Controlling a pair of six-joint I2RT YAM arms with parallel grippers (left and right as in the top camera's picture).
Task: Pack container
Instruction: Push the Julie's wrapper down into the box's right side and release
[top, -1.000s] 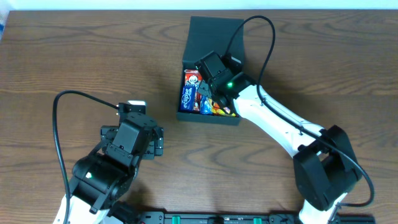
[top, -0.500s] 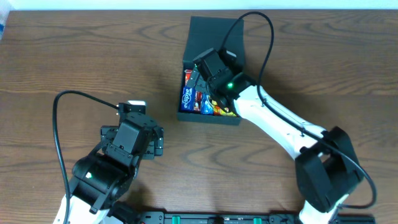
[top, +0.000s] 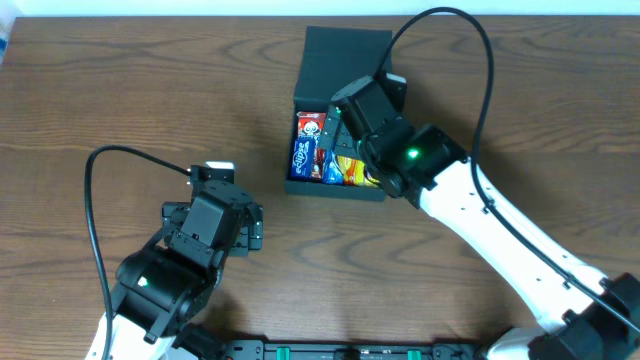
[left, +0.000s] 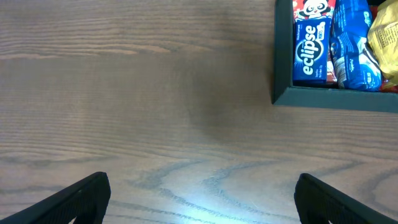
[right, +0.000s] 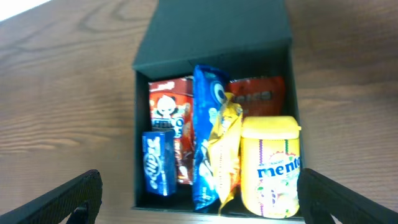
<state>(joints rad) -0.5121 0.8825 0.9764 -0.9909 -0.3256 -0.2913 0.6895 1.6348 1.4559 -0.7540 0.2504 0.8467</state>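
The container (top: 335, 191) is a dark square box at mid-table, its flap lid (top: 345, 55) folded open at the back. Inside, side by side, are a blue Eclipse pack (right: 160, 163), a red panda box (right: 168, 102), a blue packet (right: 207, 99), a yellow packet (right: 224, 149), a red packet (right: 258, 96) and a yellow Mentos tub (right: 270, 165). My right gripper (right: 199, 186) hovers above the box, open and holding nothing. My left gripper (left: 202, 193) is open over bare wood, to the box's lower left (left: 283, 62).
The brown wooden table (top: 120, 90) stretches to the left of and behind the box. The left arm's black cable (top: 95, 200) loops over the table at the left. The right arm's cable (top: 480, 60) arcs above the box's right side.
The right gripper has opened wide and lifted up out of the box, its arm swinging a little to the right. The left arm has stayed put.
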